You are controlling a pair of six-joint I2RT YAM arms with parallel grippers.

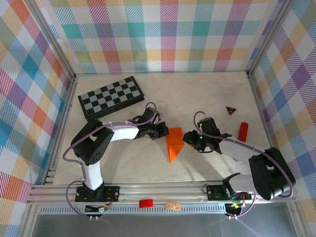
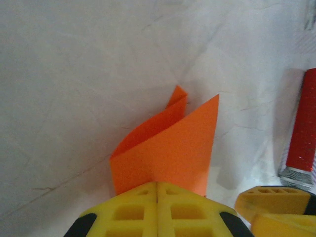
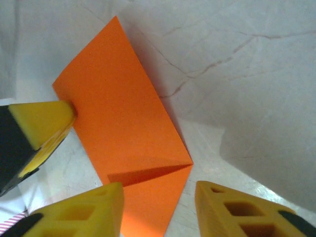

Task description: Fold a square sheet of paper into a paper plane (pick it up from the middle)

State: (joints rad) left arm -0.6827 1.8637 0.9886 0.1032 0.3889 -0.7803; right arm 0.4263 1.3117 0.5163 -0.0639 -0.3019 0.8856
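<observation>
Paper (image 1: 174, 144): mid-counter, a little toward the near edge, between your two arms. It is folded, not flat. The sheet is thin, bright orange and matte with crisp edges, and it tapers to a point aimed at the near edge. Its long axis runs far-to-near.

Left jaws: closed tight on the paper's left edge, yellow pads (image 2: 128, 212) meeting with the sheet pinched between them. From the left wrist, one flap stands up off the counter (image 1: 207, 94) with a second layer showing behind it.

Right jaws: part open, gripping nothing. Their pads (image 3: 84, 210) stand either side of the paper's right-hand corner. The sheet fans away ahead of them, with a raised crease crossing it just in front.

Key relation: the paper lies straight ahead of your right jaws, close in. Both arms are about equally near and the left one has the hold. I judge the coming fold falls to the right arm while the left anchors.

Handling guess: the paper is light and springy, so a one-sided pinch may let it pivot or slip.

The counter is pale, marble-veined and smooth. The red cylinder (image 1: 243, 132) and dark triangle (image 1: 230, 110) sit toward the right edge, well apart from the paper. The checkerboard (image 1: 111, 96) is toward the far-left corner.
</observation>
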